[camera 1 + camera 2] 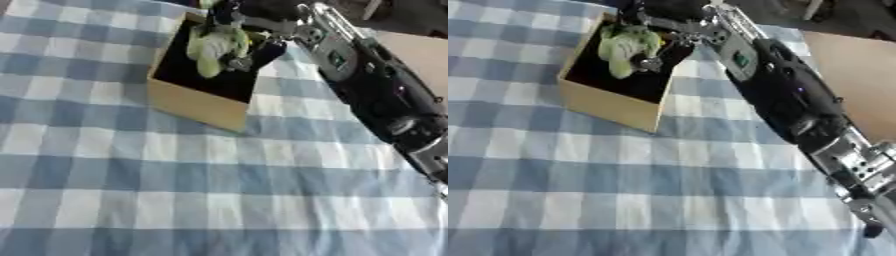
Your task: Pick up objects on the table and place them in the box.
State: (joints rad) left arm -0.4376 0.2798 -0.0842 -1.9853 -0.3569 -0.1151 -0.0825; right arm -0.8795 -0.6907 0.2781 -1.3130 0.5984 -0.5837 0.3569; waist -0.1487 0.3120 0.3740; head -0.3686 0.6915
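Release risk is noted: pale green soft toy (626, 47) is held grasped by right robot hand (667, 45) over open tan cardboard box (610, 107), where snagging on fingers could prevent drop-in.

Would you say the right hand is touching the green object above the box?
Touching: in the right eye view the right hand's fingers overlap the pale green object with no gap, holding it over the box.
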